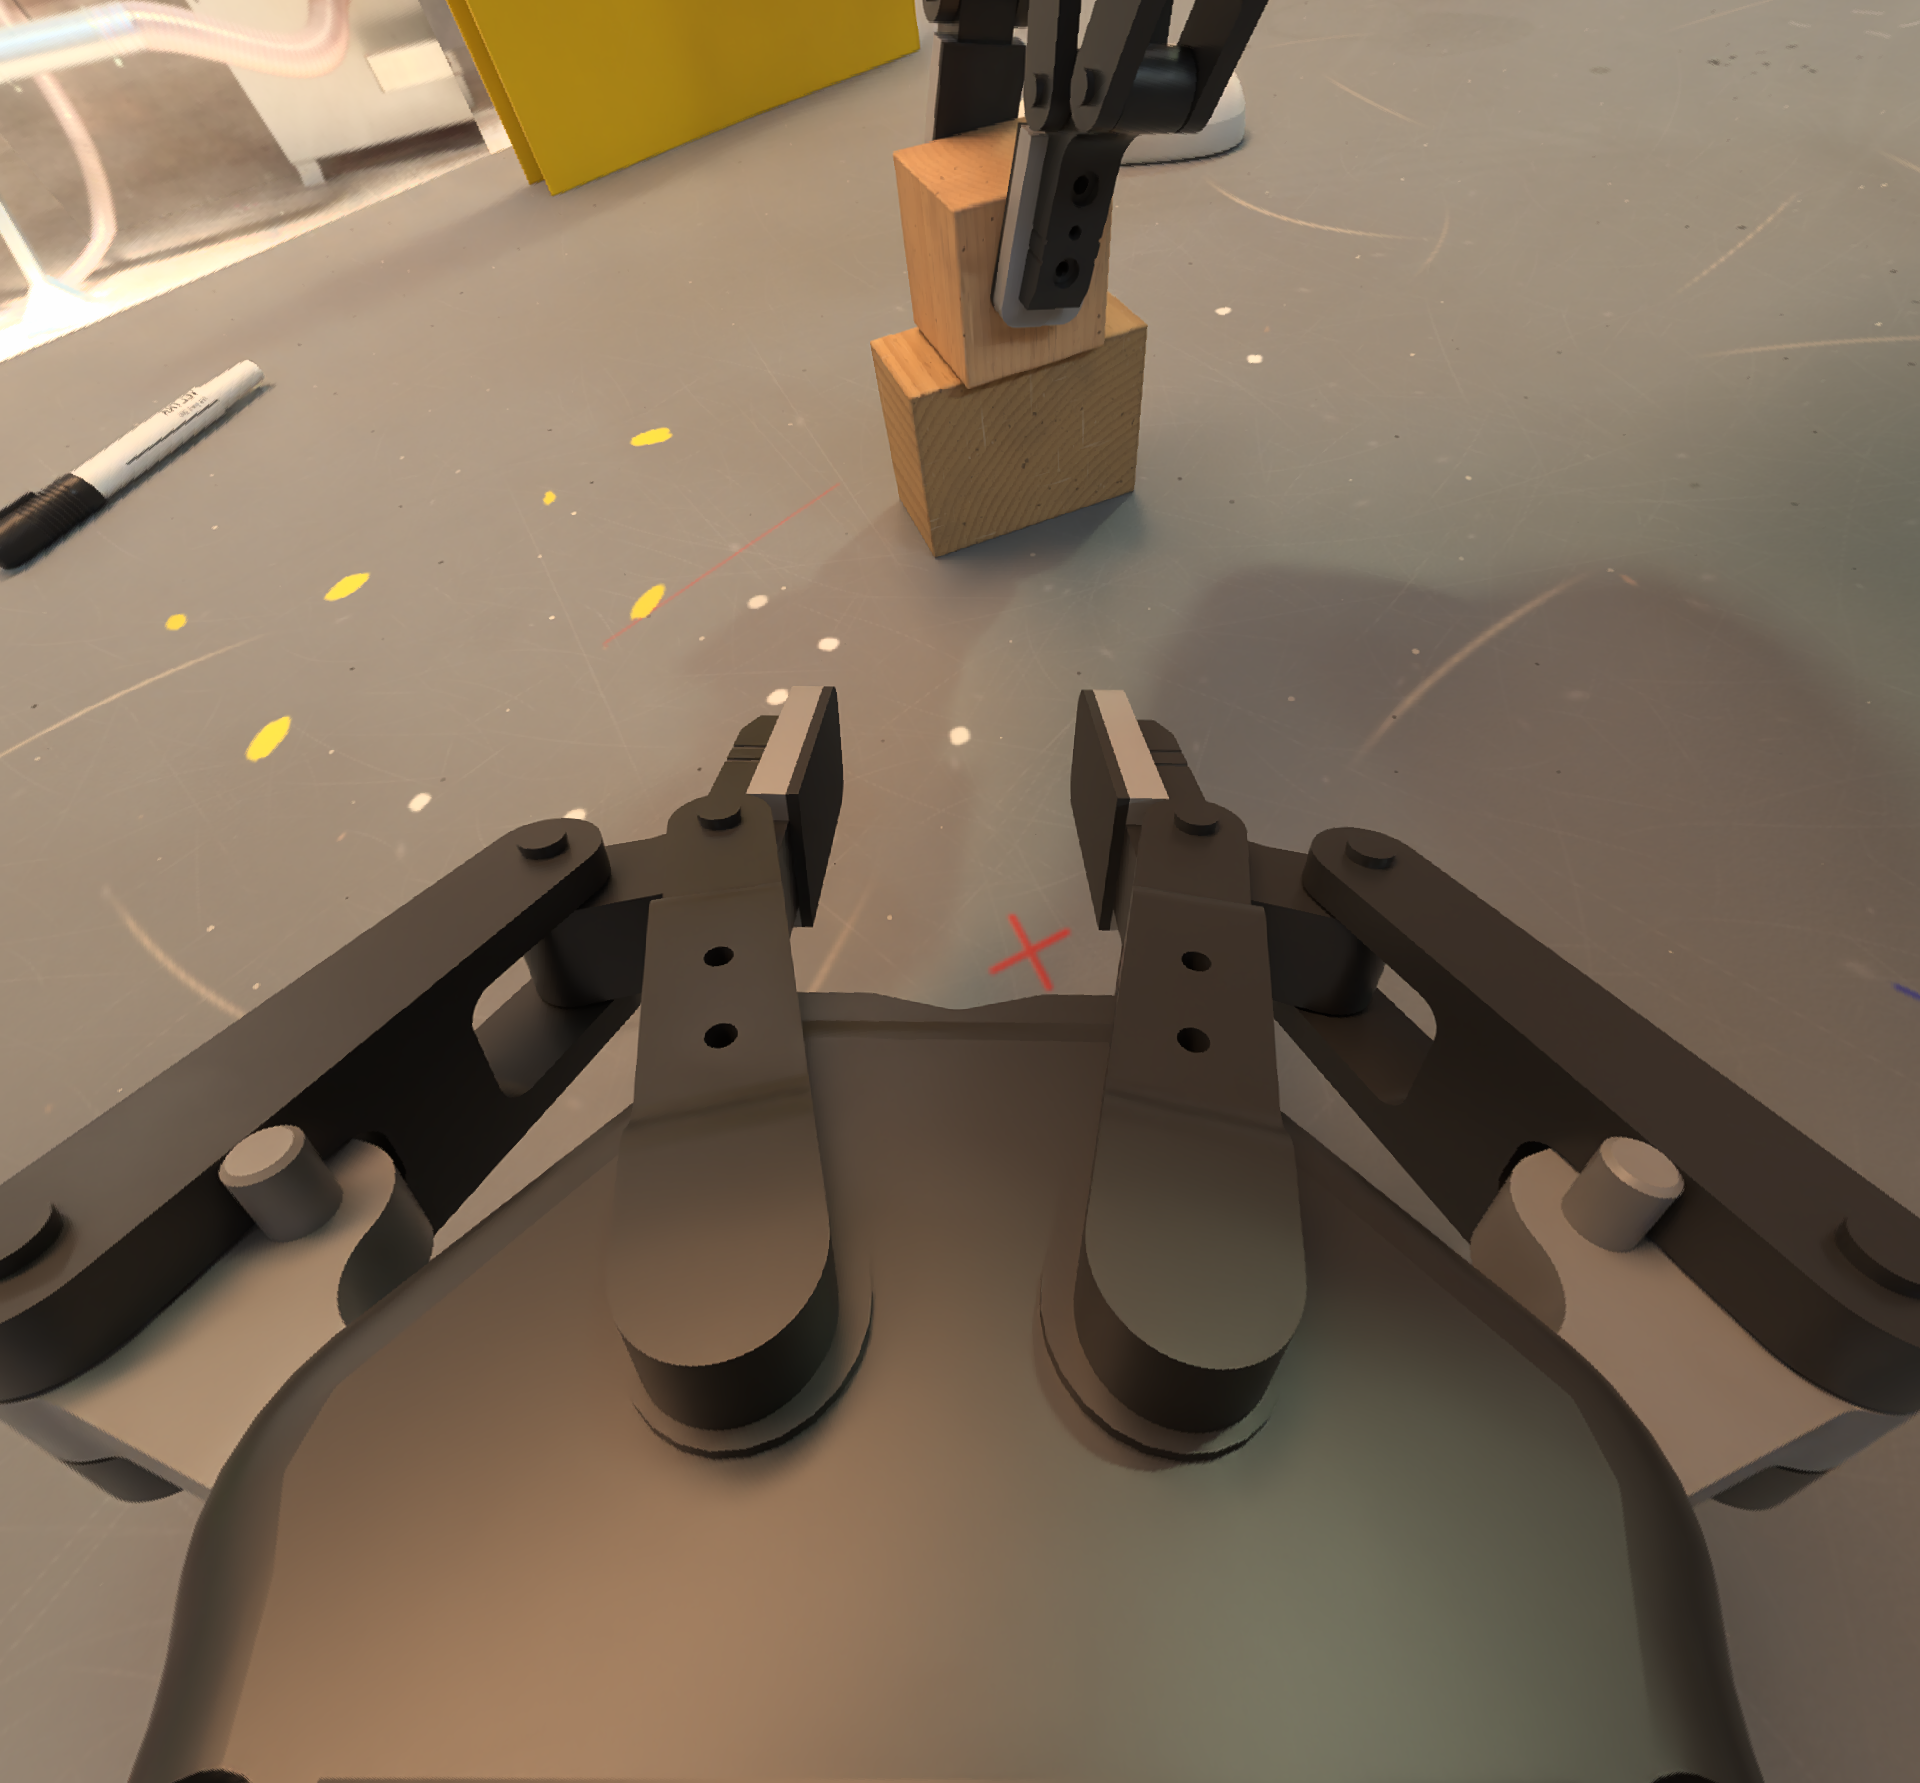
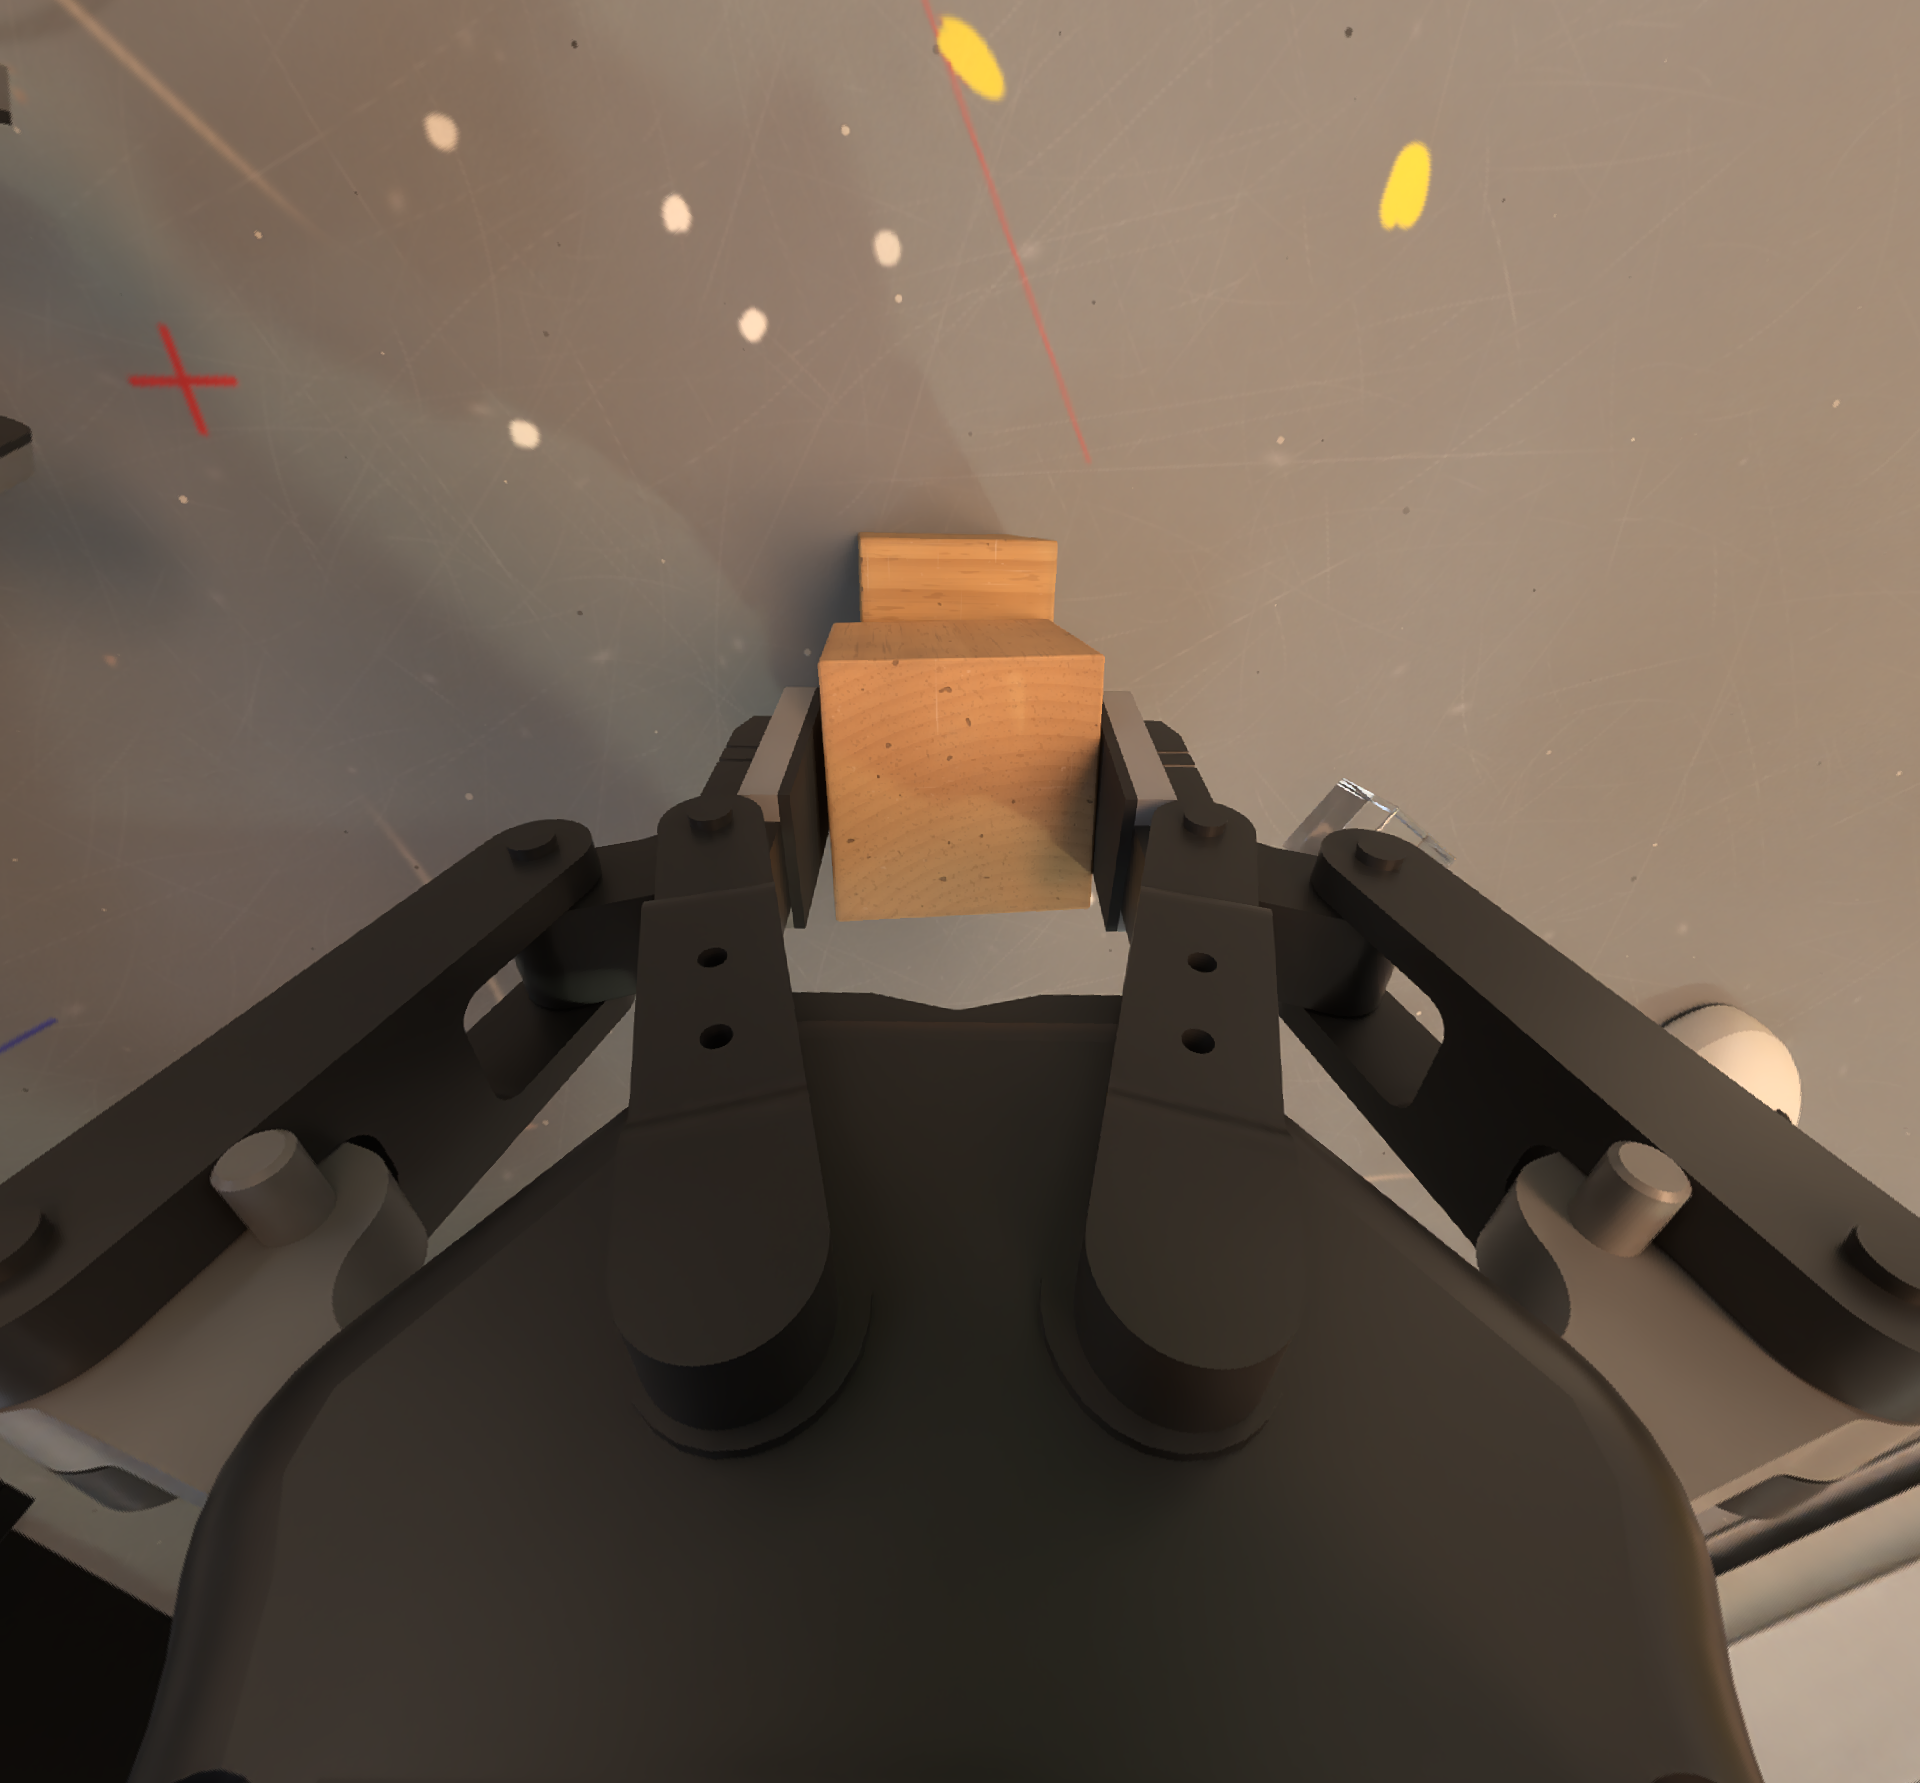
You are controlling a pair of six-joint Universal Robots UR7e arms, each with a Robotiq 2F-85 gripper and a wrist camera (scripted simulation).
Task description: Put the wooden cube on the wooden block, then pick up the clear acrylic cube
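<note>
- The wooden cube (image 2: 961, 777) is seen gripped between the pads of the right tool (image 2: 958, 803), one pad flat against each side face.
- In the left wrist view the wooden cube (image 1: 982, 263) is observed resting on, or a hair above, the wooden block (image 1: 1013, 440); contact cannot be confirmed. The cube sits level and offset toward the block's near edge.
- The clear acrylic cube (image 2: 1371, 819) is noted just beside the right tool's right-hand finger linkage, half hidden by it, on the bench (image 2: 1455, 486). It is judged to be nearer the right arm.
- The right arm is posed looking steeply down over the stack.
- The left tool (image 1: 956, 798) is held partly spread and empty, low over the bench, aimed toward the stack and well apart from it.
- A release is judged next; the cube is level and should stay on the block.
</note>
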